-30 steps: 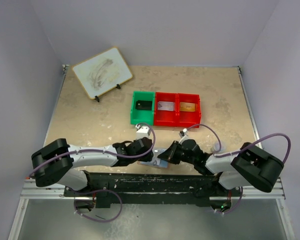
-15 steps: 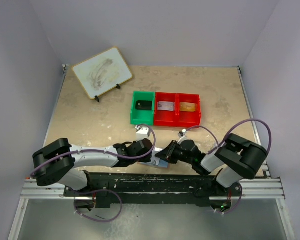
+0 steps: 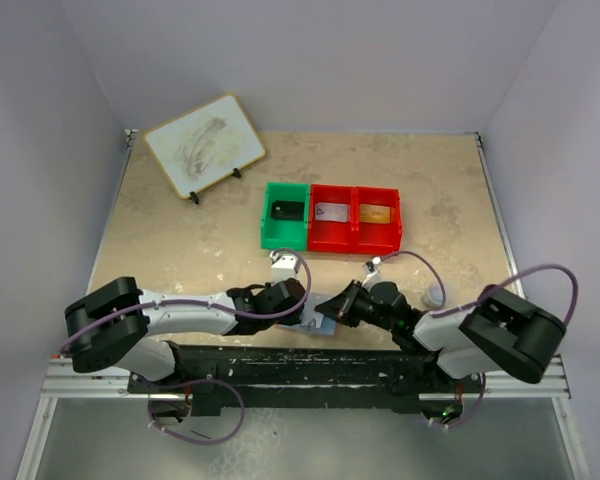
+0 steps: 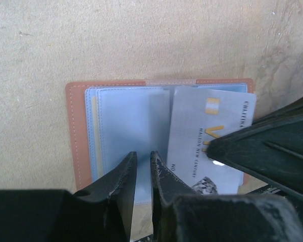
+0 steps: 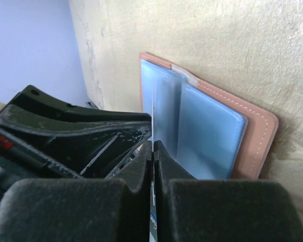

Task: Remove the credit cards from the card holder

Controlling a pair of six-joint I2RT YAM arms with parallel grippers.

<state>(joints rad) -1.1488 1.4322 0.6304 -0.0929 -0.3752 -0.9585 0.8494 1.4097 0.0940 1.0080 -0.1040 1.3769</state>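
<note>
Right end effector (image 5: 153,147) clenches a credit card (image 4: 194,133) partly out of the card holder (image 4: 78,136); left end effector (image 4: 144,160), barely parted, grasps nothing.

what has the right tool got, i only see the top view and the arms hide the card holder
Observer: The right tool is shut on the edge of a silver-grey card.
Operator: is it out yet
Observer: It lies skewed over the open card holder, on the right tool's side, one corner past the leather edge. Whether it has cleared its pocket is unclear.
Operator: and the left tool
Observer: The left tool has its fingers nearly together over the pale blue inner panels.
</note>
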